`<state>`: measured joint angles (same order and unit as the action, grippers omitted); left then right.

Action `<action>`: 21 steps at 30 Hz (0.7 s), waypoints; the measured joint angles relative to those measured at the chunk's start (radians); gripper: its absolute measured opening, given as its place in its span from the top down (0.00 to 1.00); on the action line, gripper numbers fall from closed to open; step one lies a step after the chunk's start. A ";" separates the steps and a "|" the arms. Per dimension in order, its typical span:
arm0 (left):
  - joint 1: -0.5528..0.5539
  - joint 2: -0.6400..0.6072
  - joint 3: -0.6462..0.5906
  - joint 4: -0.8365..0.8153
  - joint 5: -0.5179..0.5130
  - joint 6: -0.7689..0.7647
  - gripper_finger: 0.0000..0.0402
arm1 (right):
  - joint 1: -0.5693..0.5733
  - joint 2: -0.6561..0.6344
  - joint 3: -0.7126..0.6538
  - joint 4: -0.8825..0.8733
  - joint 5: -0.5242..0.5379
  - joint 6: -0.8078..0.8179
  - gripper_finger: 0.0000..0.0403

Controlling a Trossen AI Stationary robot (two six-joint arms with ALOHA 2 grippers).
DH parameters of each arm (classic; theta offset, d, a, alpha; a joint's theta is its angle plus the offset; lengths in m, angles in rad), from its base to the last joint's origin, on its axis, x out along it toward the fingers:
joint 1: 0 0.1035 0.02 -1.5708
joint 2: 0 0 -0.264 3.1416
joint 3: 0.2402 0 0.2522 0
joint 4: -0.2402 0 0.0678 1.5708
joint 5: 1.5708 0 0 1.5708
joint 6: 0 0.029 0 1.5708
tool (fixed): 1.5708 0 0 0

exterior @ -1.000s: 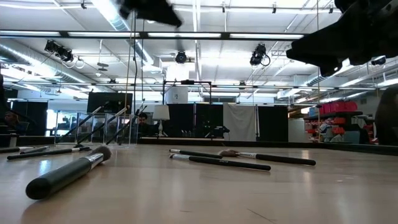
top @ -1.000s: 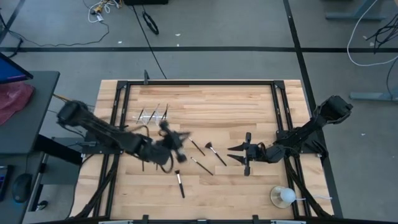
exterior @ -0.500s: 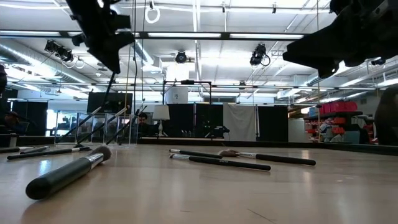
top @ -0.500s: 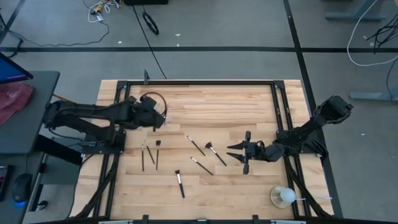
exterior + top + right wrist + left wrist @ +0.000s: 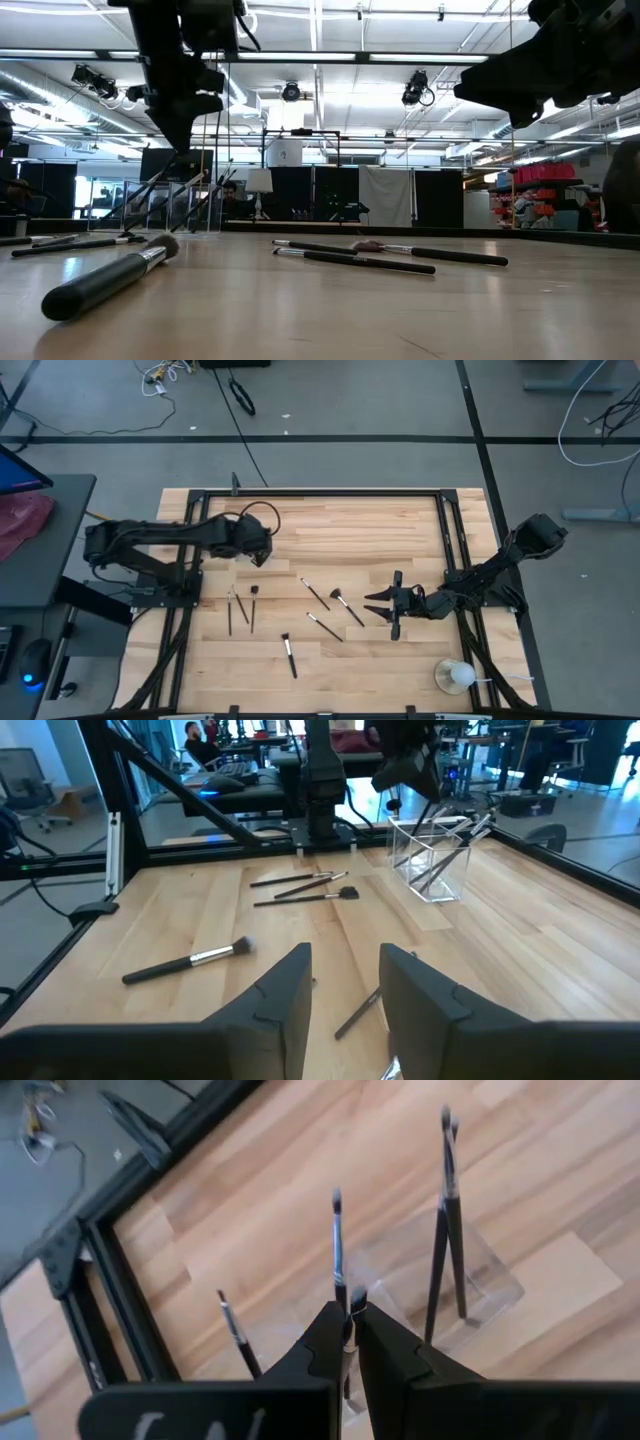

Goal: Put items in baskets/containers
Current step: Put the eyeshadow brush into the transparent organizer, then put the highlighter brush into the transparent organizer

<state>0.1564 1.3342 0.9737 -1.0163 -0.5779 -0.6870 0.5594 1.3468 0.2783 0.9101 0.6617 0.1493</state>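
Observation:
The clear holder (image 5: 480, 1285) stands at the table's far left with a few brushes leaning in it, also visible in the right wrist view (image 5: 432, 860). My left gripper (image 5: 258, 550) hangs over it, tipped down and shut on a thin brush (image 5: 338, 1245). Several more brushes lie flat on the wood: three at the left (image 5: 240, 607), one near the front (image 5: 288, 654), three in the middle (image 5: 345, 606). My right gripper (image 5: 386, 607) is open and level just right of the middle brushes, touching none of them. My left gripper pinches the thin brush's dark handle (image 5: 344, 1298) between its two fingertips. The brush runs on past the fingertips, more along the fingers than across them, silver ferrule and bristle tip (image 5: 336, 1200) leading. The fingers slant down from above toward the holder. The brush is lifted clear of the table.
A white round object on a dish (image 5: 455, 676) sits at the near right corner. A black frame (image 5: 320, 491) borders the wooden top. A thick brush (image 5: 110, 280) lies close to the low camera. Bare wood lies along the far side, right of the holder.
My left gripper has swung from the middle-left of the table, by the loose brushes, toward the far left to above the holder. It has tipped nose-down on the way and stayed shut on the thin brush, which came along clear of the table.

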 joint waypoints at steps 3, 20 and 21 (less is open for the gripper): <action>0.022 0.025 0.000 0.005 0.029 0.001 0.95 | 0.000 0.000 0.000 0.000 0.000 0.000 0.69; 0.076 0.102 0.000 0.033 0.057 -0.003 0.82 | 0.000 0.000 0.000 -0.010 0.000 0.000 0.69; 0.076 0.102 0.000 0.032 0.057 -0.006 0.81 | 0.000 0.000 0.000 -0.010 0.000 0.000 0.69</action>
<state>0.2329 1.4361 0.9733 -0.9840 -0.5211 -0.6928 0.5594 1.3472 0.2783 0.8997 0.6621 0.1493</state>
